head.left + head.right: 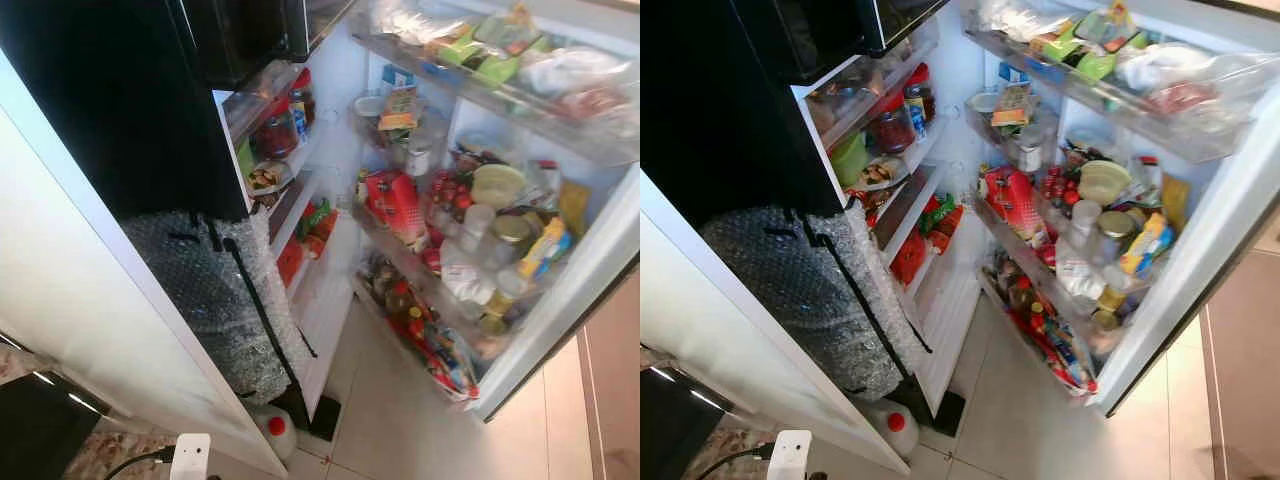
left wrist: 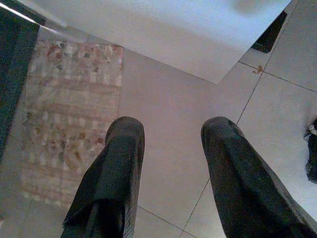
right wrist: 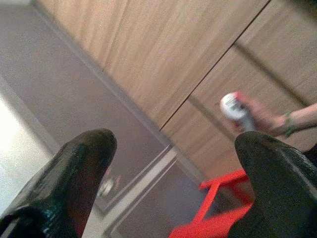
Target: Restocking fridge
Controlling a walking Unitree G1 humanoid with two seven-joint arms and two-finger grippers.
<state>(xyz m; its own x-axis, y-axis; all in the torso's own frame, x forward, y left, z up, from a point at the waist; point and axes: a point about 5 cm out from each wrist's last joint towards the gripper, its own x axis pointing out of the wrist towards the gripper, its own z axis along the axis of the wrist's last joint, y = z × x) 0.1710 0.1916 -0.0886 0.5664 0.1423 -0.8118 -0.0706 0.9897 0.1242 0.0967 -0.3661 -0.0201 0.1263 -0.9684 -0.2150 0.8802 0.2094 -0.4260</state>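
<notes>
Fridge (image 1: 330, 300) open and stocked, left gripper (image 2: 171, 148) fingers apart over floor (image 2: 168, 99)

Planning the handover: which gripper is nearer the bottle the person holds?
Right, likely. The right gripper, open, faces the person's hand holding the bottle; the left gripper hangs open over floor beside a rug.

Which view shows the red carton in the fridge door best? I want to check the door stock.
The left eye view: the red carton stands large and unblocked on the middle door shelf. The right eye view shows it equally whole, slightly smaller. The wrist views look at floor and cupboards instead.
</notes>
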